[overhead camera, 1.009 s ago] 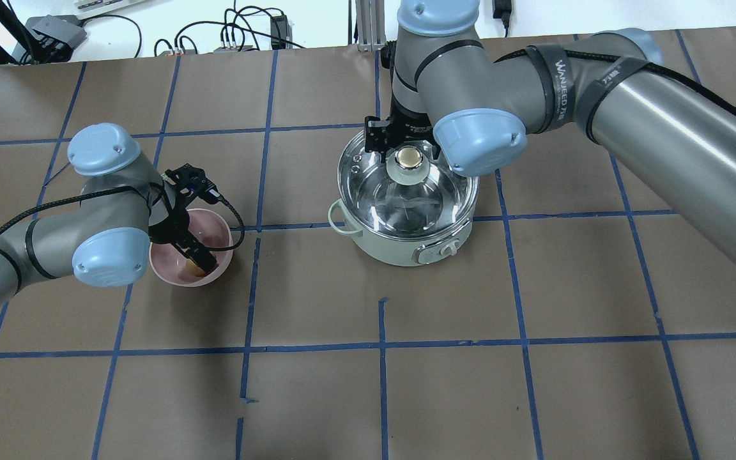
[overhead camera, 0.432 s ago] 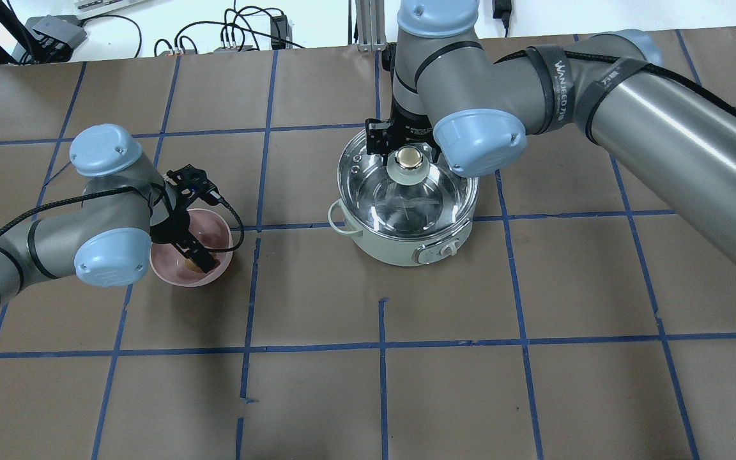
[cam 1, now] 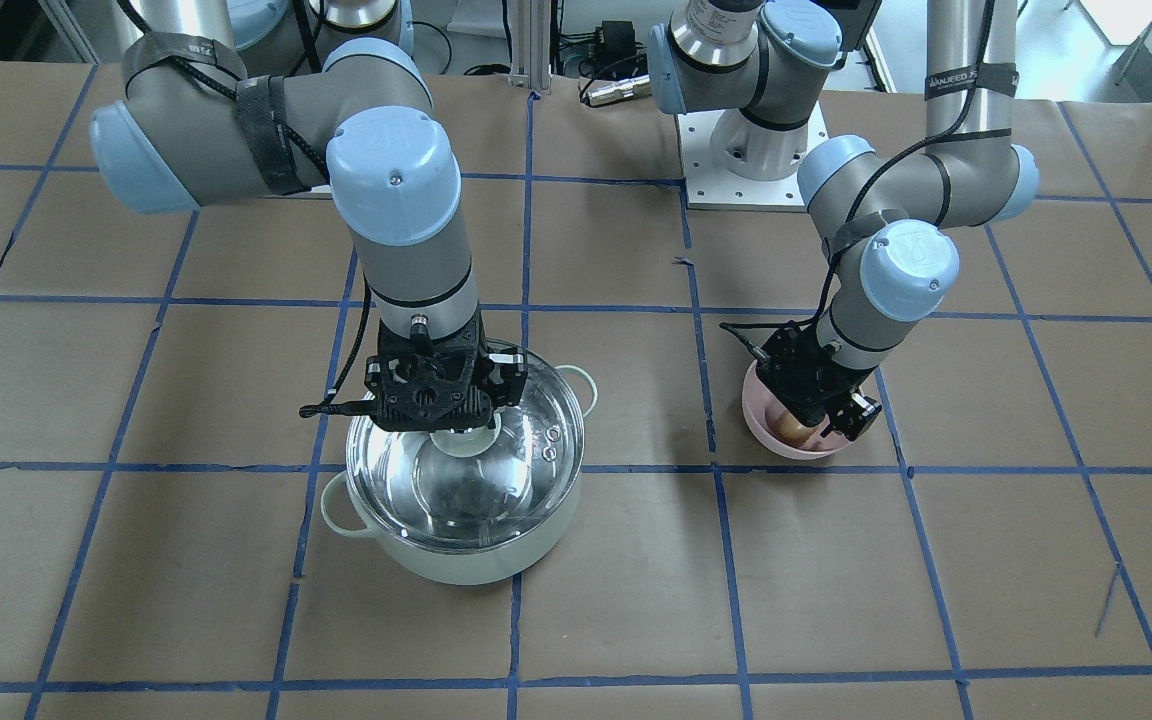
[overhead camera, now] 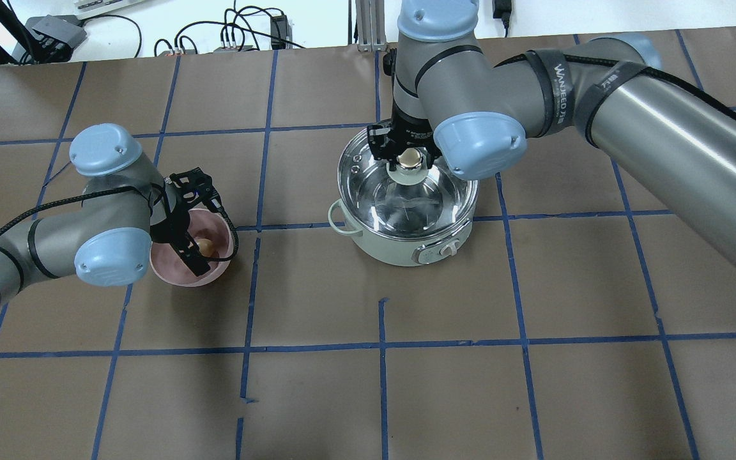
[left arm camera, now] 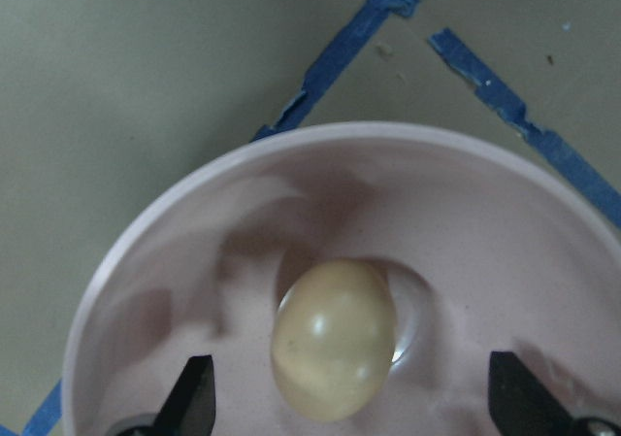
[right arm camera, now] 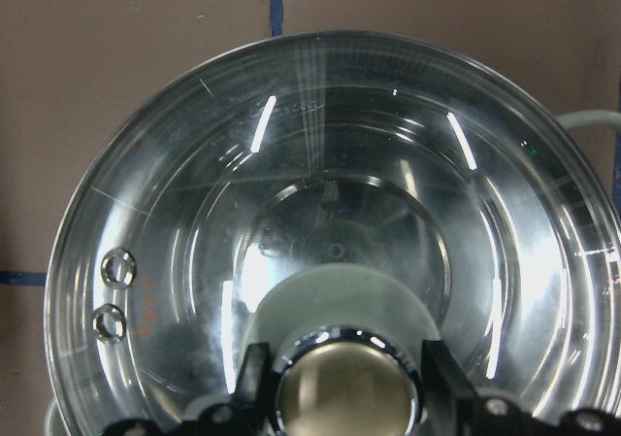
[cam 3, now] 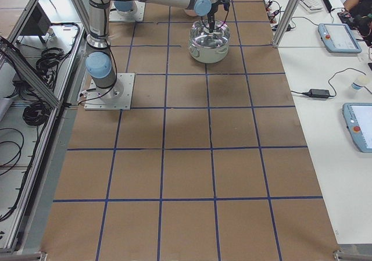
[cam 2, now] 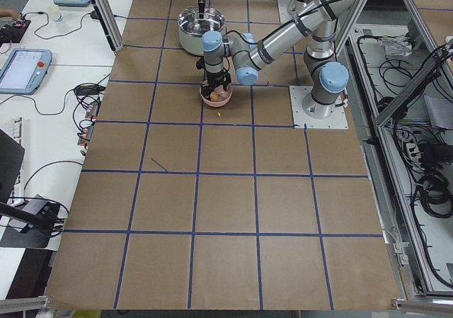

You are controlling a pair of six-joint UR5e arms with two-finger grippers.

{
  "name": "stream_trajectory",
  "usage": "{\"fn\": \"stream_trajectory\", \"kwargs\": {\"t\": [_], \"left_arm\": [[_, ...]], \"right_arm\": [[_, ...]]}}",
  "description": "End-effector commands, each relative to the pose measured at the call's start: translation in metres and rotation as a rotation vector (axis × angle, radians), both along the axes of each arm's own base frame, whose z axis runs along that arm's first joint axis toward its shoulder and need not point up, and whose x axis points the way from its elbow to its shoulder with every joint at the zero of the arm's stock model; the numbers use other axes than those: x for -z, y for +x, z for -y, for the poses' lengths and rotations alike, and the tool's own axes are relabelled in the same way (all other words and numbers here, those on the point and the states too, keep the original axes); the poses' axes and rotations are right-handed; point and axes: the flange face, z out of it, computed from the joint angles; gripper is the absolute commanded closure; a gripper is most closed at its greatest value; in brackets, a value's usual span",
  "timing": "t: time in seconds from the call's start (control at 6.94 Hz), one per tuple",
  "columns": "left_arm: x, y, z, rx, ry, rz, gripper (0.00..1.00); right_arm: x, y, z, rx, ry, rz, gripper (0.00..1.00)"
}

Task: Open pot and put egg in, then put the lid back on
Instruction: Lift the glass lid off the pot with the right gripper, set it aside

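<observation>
The pot [overhead camera: 400, 252] stands out in the middle of the worktop [overhead camera: 470, 383], well clear of every edge. The glass lid [right arm camera: 340, 164] sits flat on its rim, so the pot is shut. The right gripper [overhead camera: 410, 155] hangs straight down over the lid's knob [right arm camera: 346, 392]. Its fingers [right arm camera: 254, 373] stand one on each side of the knob, hard up against the chrome. Whether they actually squeeze it I cannot tell.

Over toward the robot's left side of the worktop, well apart from the pot, is a pink bowl [left arm camera: 175, 232]. The egg [left arm camera: 335, 339] lies in the bottom of it. The left gripper [left arm camera: 349, 399] reaches down into the bowl with its jaws spread wide. Its fingertips [left arm camera: 197, 397] are low inside the bowl wall, with the egg between them. There is a clear gap on either side, so nothing is grasped and the egg rests on the bowl alone. Blue tape lines cross the brown worktop, and one runs just past the bowl's rim.
</observation>
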Motion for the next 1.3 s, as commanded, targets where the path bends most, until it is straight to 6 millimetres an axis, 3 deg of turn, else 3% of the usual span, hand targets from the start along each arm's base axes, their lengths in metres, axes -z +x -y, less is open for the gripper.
{"fn": "stream_trajectory", "kwargs": {"t": [0.0, 0.29, 0.58, 0.86, 1.01, 1.15], "left_arm": [[0.004, -0.001, 0.0, 0.005, 0.008, -0.007, 0.05], [0.004, 0.0, 0.001, 0.002, 0.007, -0.005, 0.21], [0.009, 0.0, 0.001, 0.004, 0.016, -0.003, 0.44], [0.008, 0.0, 0.002, 0.003, 0.015, -0.002, 0.74], [0.007, 0.0, 0.002, 0.003, 0.012, -0.002, 0.87], [0.005, 0.001, 0.004, -0.005, 0.009, -0.001, 0.9]], "right_arm": [[-0.004, 0.0, 0.001, -0.005, -0.012, 0.001, 0.81], [-0.031, 0.0, 0.008, -0.012, -0.041, -0.006, 0.84], [-0.086, -0.024, 0.006, 0.006, -0.059, -0.011, 0.84], [-0.131, -0.098, 0.001, 0.099, -0.051, -0.006, 0.83], [-0.138, -0.125, 0.001, 0.113, -0.049, -0.009, 0.83], [-0.142, -0.139, 0.004, 0.129, -0.045, -0.014, 0.83]]}}
